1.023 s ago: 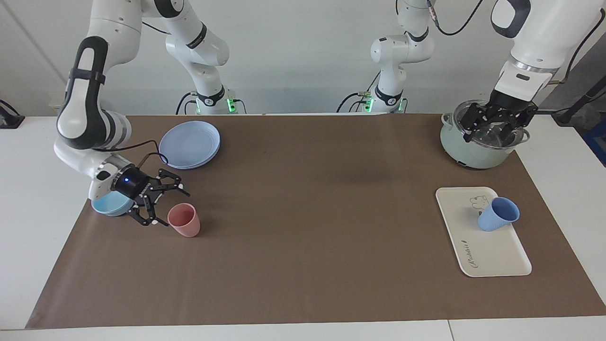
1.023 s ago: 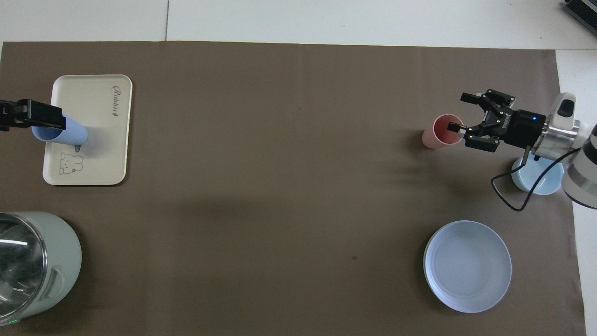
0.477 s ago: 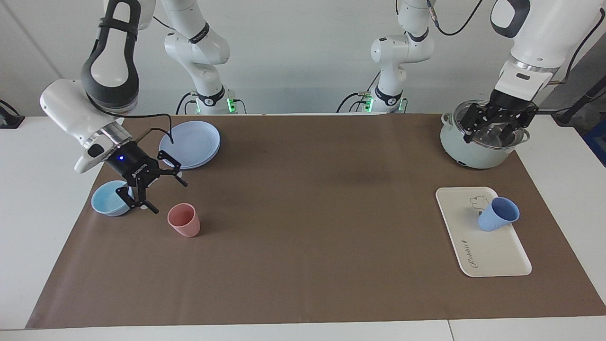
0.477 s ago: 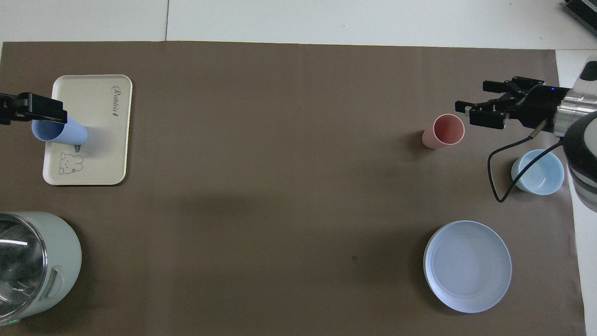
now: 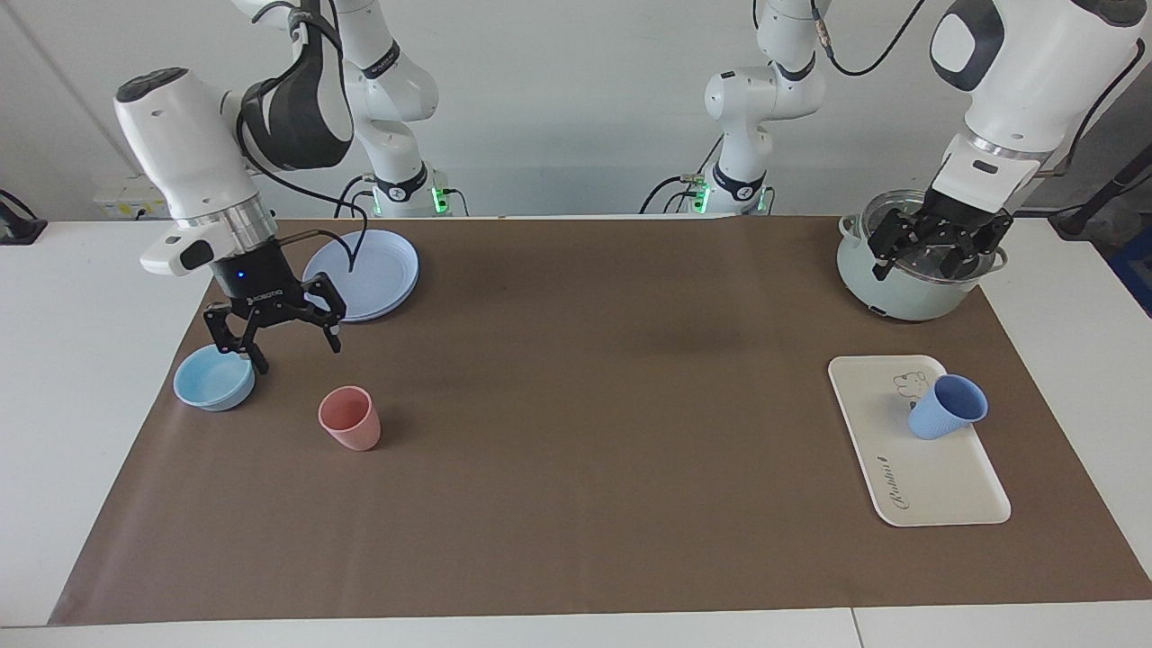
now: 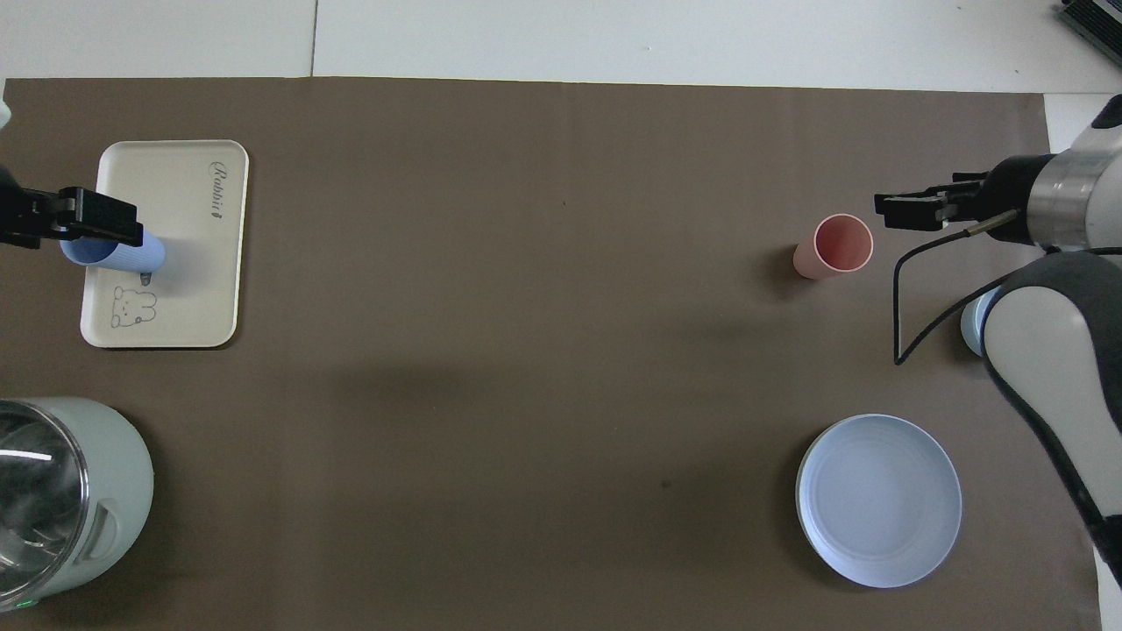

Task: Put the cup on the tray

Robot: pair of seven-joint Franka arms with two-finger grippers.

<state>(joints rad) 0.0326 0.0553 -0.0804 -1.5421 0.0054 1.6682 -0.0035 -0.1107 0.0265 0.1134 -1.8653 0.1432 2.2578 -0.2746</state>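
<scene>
Two arms up, cup (image 5: 945, 408) sat tilted on tray (image 5: 936, 477).
Right end effector (image 5: 274, 335) spread wide above bowl (image 5: 213, 385) and pink tumbler (image 5: 349, 418); left end effector (image 5: 936, 247) spread open over blue cup.

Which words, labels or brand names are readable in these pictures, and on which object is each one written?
"Rabbit", in cursive script, on the cream tray, at its end farther from the robots, with a small bear drawing at the nearer end.
"ROBOTIQ", in white letters, on the black body of the right gripper; it is small and only barely readable.
No readable text appears on the left gripper, the blue cup or any other object.
</scene>
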